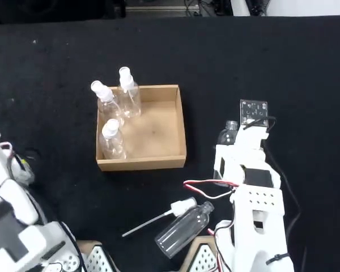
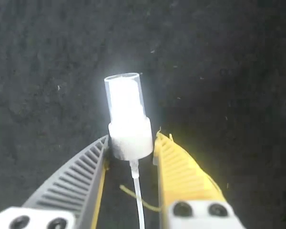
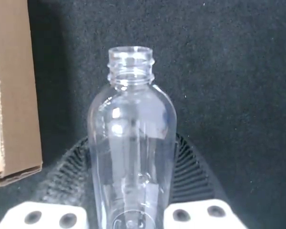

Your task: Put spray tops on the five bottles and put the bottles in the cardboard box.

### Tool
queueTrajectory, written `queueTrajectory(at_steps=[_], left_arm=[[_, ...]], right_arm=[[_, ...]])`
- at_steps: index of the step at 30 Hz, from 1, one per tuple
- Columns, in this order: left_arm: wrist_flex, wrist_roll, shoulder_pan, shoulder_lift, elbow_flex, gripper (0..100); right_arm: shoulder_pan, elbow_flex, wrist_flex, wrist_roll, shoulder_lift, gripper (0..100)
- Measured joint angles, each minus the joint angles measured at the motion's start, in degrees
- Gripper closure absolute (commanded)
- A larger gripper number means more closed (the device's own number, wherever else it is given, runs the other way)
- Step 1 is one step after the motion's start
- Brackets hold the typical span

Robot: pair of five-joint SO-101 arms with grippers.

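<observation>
Three clear bottles with white spray tops [image 1: 114,116] stand in the left part of the cardboard box [image 1: 158,161]. My right gripper [image 1: 227,148] is shut on an upright clear bottle [image 1: 228,132] just right of the box; its neck [image 3: 131,62] is bare, and the black fingers [image 3: 186,164] press its sides. My left gripper [image 2: 131,140], low at the table's left edge [image 1: 21,169], is shut on a white spray top [image 2: 128,129] with its dip tube hanging. Another capless bottle [image 1: 184,229] lies near the front edge, with a loose spray top [image 1: 182,206] beside its neck.
The table is covered in black cloth [image 1: 260,62]. The box's right half is bare cardboard [image 1: 161,127]. A box corner [image 3: 14,95] shows close beside the held bottle. Red and white cables [image 1: 207,190] loop off the right arm above the lying bottle.
</observation>
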Motion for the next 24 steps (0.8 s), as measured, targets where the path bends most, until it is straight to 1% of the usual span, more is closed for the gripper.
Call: queueTrajectory(at_steps=[2, 5, 6, 10, 12, 15, 17, 18, 21, 24], left_arm=[[5.0, -4.4, 0.0, 3.5, -6.0, 90], [5.5, -6.3, -1.1, 7.5, -11.5, 90], [4.7, -6.6, -1.6, 8.1, -12.4, 90], [-5.1, -9.1, -4.0, 9.1, -13.3, 90], [-7.3, -13.5, -5.5, 9.6, -13.3, 90], [-6.7, -24.0, -6.6, 10.7, -13.3, 89], [-6.1, -30.6, -7.0, 11.7, -13.2, 86], [-5.8, -32.4, -7.4, 12.4, -13.2, 82], [-5.6, -34.5, -8.2, 14.4, -13.2, 75], [-5.2, -34.9, -8.6, 15.9, -13.4, 75]], right_arm=[[0.0, 0.0, 0.0, 0.0, 0.0, 98.7], [0.0, 0.0, 0.0, 0.0, 0.0, 98.7], [0.0, 0.0, 0.0, 0.0, 0.0, 98.7], [0.0, 0.0, 0.0, 0.0, 0.0, 98.7], [0.0, 0.7, 0.0, 0.0, 0.0, 98.7], [0.0, 0.7, 0.0, 0.0, 0.0, 98.7], [0.0, 0.7, 0.0, 0.0, 0.0, 98.7], [0.0, 0.7, 0.0, 0.0, 0.0, 98.7], [0.0, 0.7, 0.0, 0.0, 0.0, 98.7], [0.0, 0.7, 0.0, 0.0, 0.0, 98.7]])
